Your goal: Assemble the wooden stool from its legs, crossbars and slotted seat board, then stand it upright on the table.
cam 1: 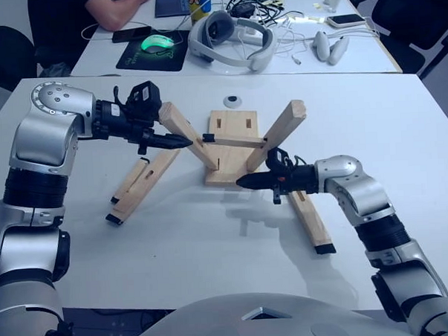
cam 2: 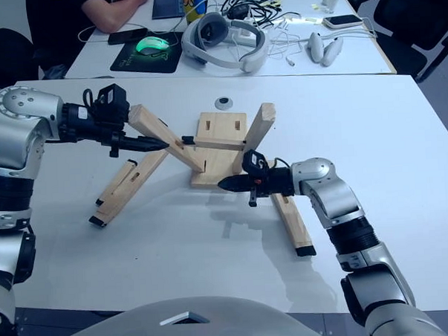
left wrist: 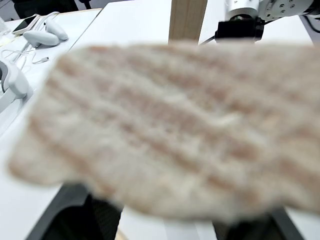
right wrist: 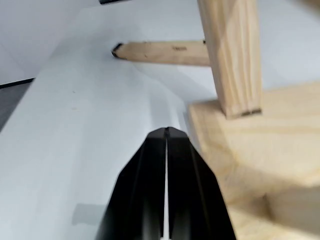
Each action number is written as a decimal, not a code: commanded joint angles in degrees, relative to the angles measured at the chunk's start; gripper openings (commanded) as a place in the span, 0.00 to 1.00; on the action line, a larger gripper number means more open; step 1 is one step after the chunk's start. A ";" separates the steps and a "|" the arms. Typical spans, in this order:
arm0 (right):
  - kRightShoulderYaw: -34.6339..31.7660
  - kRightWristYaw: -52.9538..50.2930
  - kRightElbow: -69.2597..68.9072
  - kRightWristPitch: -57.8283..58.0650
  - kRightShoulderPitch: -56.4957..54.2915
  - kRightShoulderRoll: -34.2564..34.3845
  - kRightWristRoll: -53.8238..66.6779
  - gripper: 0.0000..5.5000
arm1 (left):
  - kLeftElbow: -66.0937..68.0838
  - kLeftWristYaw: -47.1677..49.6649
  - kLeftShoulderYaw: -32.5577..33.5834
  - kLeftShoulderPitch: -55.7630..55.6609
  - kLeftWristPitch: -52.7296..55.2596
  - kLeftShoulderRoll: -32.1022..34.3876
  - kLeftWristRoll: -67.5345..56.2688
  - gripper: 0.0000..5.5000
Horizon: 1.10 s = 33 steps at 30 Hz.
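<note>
The slotted seat board lies flat mid-table. Two legs stand slanted in it: the left leg and the right leg, with a thin crossbar fixed in the right leg only. My left gripper is shut on the left leg, whose wood sits right against the left wrist camera. My right gripper is shut and holds nothing. Its tip hovers just off the board's near edge, beside the foot of the left leg.
A leg and a short crossbar lie flat on the table's left side. A single leg lies under my right forearm. A small round disc sits behind the board. The table behind holds a headset, a mouse and phones.
</note>
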 commanded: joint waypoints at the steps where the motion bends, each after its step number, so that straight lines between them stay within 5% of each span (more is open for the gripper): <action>1: -2.21 1.51 -1.67 2.26 -1.60 -3.83 1.64 0.00 | 0.78 -0.48 -5.08 5.34 3.57 -0.69 1.65 0.38; 7: -2.80 8.35 -8.60 7.18 1.40 -12.48 5.40 0.00 | 0.58 -0.04 -5.22 4.58 3.87 -0.85 1.24 0.38; 20: -18.98 18.50 -19.69 22.22 -20.98 -27.33 31.00 0.33 | 0.43 0.89 -5.29 4.25 4.86 -0.31 0.62 0.38; 30: -12.02 3.32 -16.38 20.45 -36.38 -18.25 25.14 0.50 | 1.52 2.66 -6.11 3.51 5.71 -1.68 1.07 0.38; 33: -3.22 0.13 -16.97 16.12 -36.68 -15.72 15.41 0.50 | 3.95 2.44 -6.08 2.36 5.73 -2.13 1.09 0.38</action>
